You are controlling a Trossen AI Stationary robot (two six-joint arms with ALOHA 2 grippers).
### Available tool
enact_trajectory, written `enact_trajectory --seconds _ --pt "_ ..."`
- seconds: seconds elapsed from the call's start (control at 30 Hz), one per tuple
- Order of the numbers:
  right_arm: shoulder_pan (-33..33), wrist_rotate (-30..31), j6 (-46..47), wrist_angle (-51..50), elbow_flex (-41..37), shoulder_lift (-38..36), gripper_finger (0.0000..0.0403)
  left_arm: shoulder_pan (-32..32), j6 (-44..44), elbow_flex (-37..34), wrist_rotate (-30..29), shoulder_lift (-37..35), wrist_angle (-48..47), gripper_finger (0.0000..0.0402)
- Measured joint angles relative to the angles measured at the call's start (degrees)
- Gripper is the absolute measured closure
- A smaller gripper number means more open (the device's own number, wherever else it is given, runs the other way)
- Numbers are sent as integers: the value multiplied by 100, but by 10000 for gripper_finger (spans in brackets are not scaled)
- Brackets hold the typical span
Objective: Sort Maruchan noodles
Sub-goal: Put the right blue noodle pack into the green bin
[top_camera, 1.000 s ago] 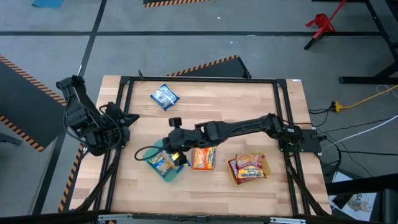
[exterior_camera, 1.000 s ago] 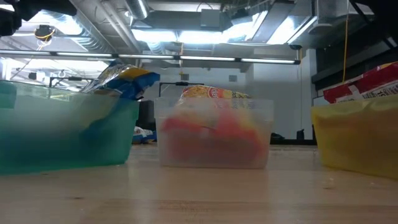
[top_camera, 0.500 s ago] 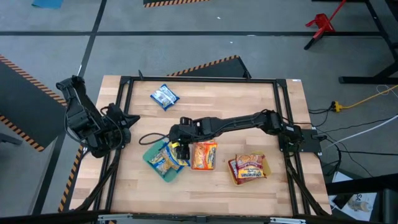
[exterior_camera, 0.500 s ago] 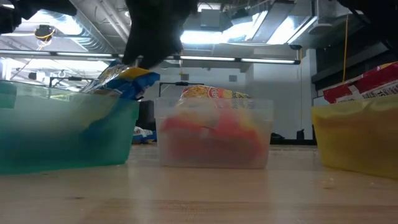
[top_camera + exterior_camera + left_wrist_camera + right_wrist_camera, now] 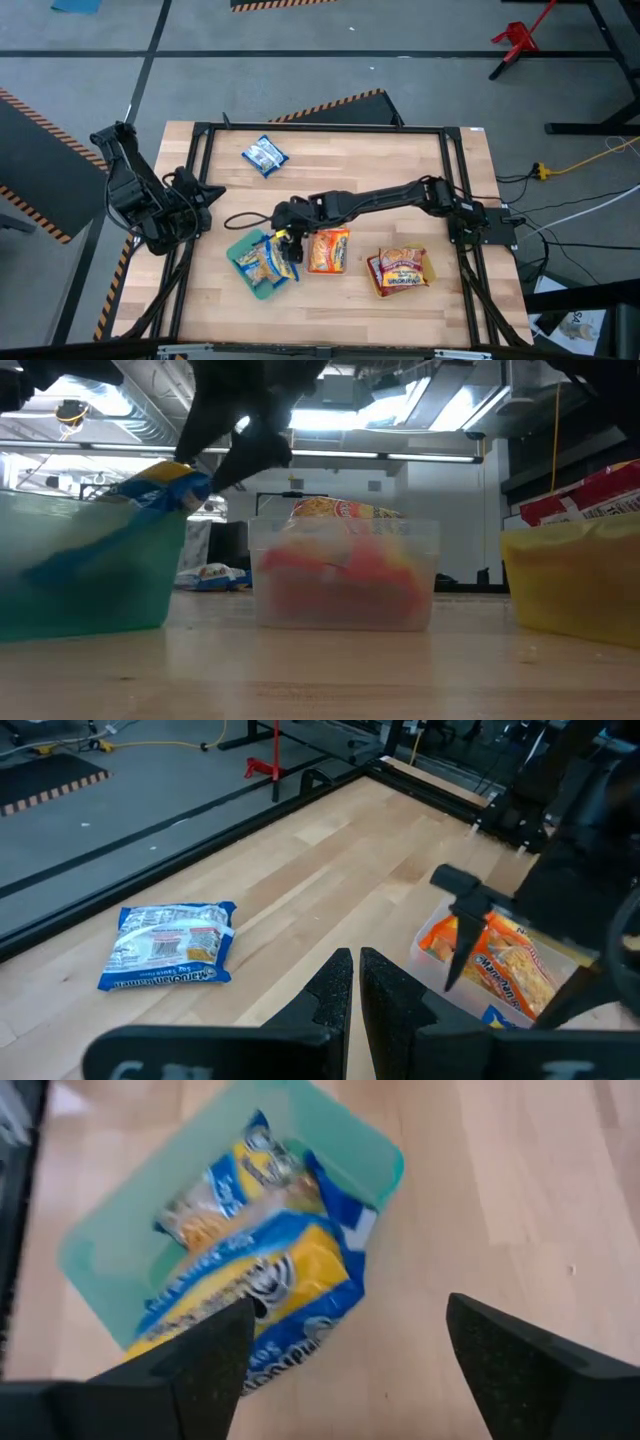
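A teal tray [image 5: 236, 255] at the table's near middle holds blue-yellow noodle packets [image 5: 260, 1280]. The top packet leans over the tray's rim [image 5: 155, 472]. My right gripper [image 5: 350, 1305] is open just above this tray and its packets, with one finger over the packets and the other over bare wood; it also shows in the high view [image 5: 285, 233]. A clear tray [image 5: 325, 250] holds orange packets. A yellow tray [image 5: 575, 580] holds red packets [image 5: 400, 268]. One blue-white packet [image 5: 264, 155] lies flat at the far left. My left gripper [image 5: 355, 965] is shut and empty at the left edge. My right gripper hangs open over the teal tray, pointing down at a slant. One finger [image 5: 210, 1360] overlaps the top blue packet in the wrist view. I cannot tell whether it touches the packet or the tray.
The three trays stand in a row along the near half of the table. A black frame rail [image 5: 320, 128] runs round the table top. Bare wood lies between the loose packet and the trays. A black cable loop [image 5: 240, 218] sticks out from my right arm's wrist.
My right gripper has come down toward the teal tray. The teal tray has slid toward the table's left edge and turned a little, and its top blue packet has gone with it. The loose packet at the back now shows past the tray in the low view.
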Motion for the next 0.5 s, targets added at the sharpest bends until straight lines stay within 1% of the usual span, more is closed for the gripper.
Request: enact_trajectory --seconds 0.23,0.3,0.37,0.5 --pt "0 -212 24 -36 14 -262 94 -1 0 0 0 0 -1 384" --pt "8 -328 236 -36 -47 -247 95 -1 -1 0 0 0 -1 384" --pt "15 -505 513 339 -242 -246 95 0 0 0 0 0 0 384" --pt "-27 -510 873 500 -464 -235 95 1 0 0 -3 0 1 384"
